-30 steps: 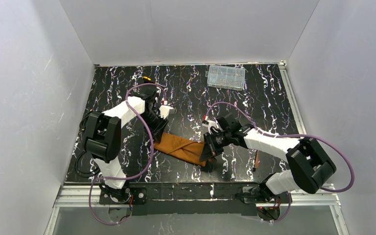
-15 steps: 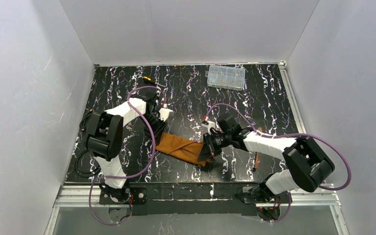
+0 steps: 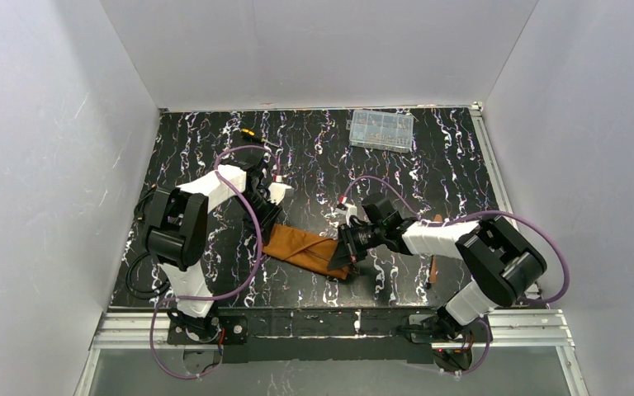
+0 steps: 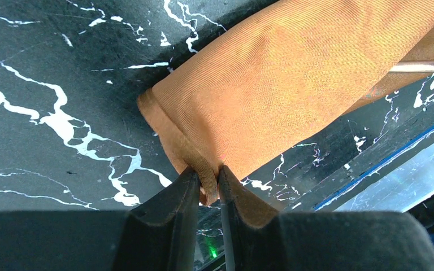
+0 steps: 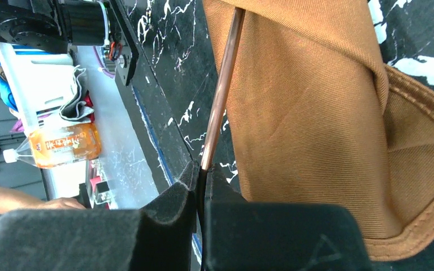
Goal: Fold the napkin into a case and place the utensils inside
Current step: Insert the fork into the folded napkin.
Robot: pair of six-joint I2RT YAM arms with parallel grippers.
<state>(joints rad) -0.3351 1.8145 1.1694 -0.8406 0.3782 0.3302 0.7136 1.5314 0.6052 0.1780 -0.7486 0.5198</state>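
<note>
The rust-orange napkin (image 3: 301, 247) lies folded as a narrow case in the middle of the table. My left gripper (image 3: 267, 228) is at its left end, shut on the folded corner, as the left wrist view (image 4: 208, 183) shows. The cloth (image 4: 294, 84) spreads away from the jaws. My right gripper (image 3: 343, 255) is at the case's right end, shut on the handle of a copper utensil (image 5: 220, 96). The utensil's far end runs under a fold of the cloth (image 5: 316, 113). Another copper utensil (image 3: 434, 268) lies on the table to the right.
A clear plastic compartment box (image 3: 381, 129) stands at the back right. A yellow-and-black screwdriver (image 3: 249, 132) lies at the back left. White walls close in three sides. The table's near edge (image 5: 147, 130) runs close beside the case.
My right gripper has moved a little left along the case with the utensil in it. The left gripper has shifted slightly and still holds the corner.
</note>
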